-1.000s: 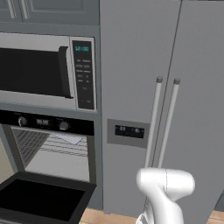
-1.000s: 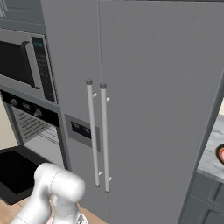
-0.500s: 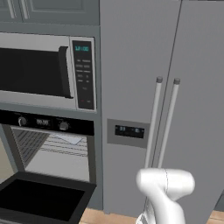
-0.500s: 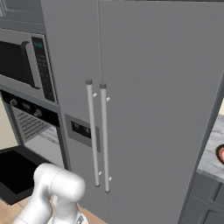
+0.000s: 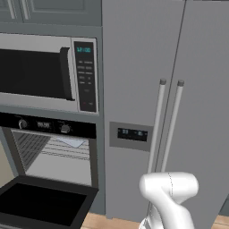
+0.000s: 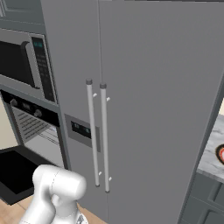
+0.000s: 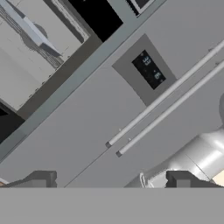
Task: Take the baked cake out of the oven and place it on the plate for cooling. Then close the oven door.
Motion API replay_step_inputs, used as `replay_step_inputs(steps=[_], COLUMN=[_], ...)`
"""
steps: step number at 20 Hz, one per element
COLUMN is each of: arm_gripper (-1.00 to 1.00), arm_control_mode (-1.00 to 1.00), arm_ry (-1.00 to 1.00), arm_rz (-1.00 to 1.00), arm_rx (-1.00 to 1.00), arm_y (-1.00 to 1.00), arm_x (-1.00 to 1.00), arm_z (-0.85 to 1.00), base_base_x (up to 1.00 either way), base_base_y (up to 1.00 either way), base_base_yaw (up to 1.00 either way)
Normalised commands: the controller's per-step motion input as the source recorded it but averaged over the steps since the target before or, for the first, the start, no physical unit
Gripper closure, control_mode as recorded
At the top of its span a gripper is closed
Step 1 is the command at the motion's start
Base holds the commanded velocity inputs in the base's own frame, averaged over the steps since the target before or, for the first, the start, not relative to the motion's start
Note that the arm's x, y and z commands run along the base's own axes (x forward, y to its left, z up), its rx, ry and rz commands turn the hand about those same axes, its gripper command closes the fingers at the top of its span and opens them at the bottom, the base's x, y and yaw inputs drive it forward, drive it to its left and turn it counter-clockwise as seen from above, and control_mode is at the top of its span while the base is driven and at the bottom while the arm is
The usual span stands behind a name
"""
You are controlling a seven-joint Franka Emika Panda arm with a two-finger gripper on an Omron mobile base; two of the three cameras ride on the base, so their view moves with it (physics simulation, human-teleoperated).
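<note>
The black oven (image 5: 49,127) stands open under the microwave, its oven door (image 5: 40,203) folded down flat at the lower left. Inside, wire racks carry a pale grey-blue baking tray (image 5: 71,142). The baked cake is out of view. The oven (image 6: 35,127) and its lowered door (image 6: 13,173) also appear at the left of the right base view. A round dark-rimmed plate (image 6: 220,154) is cut off by the right edge there, on a stone counter. My gripper (image 7: 111,181) is open with nothing between its fingertips, facing the fridge front, with the oven (image 7: 35,57) at the upper left.
A silver-framed microwave (image 5: 44,74) sits above the oven. A tall grey double-door fridge (image 5: 179,67) with two vertical bar handles (image 5: 167,125) and a small dispenser panel (image 5: 132,134) fills the right. Grey cabinets are overhead, and wood floor shows below.
</note>
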Motion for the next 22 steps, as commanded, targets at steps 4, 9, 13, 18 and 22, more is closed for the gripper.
replay_step_inputs(steps=[4, 9, 13, 18, 22], arm_gripper=[-1.00, -1.00, -1.00, -1.00, -1.00], arm_control_mode=[-1.00, -1.00, -1.00, -1.00, -1.00], arm_ry=[-0.07, -0.03, 0.00, 0.00, -0.01], arm_rz=[0.14, 0.10, 0.06, 0.04, 0.04], arm_rx=[-0.10, -0.09, -0.07, -0.04, -0.03], arm_y=[-0.05, 0.00, 0.00, 0.00, 0.00], arm_x=[0.00, 0.00, 0.14, 0.37, 0.38], arm_z=[-0.39, -0.49, -0.57, -0.46, -0.44], base_base_x=[0.00, 0.00, 0.00, 0.00, 0.00], base_base_y=[0.00, 0.00, 0.00, 0.00, 0.00], base_base_yaw=[0.00, 0.00, 0.00, 0.00, 0.00])
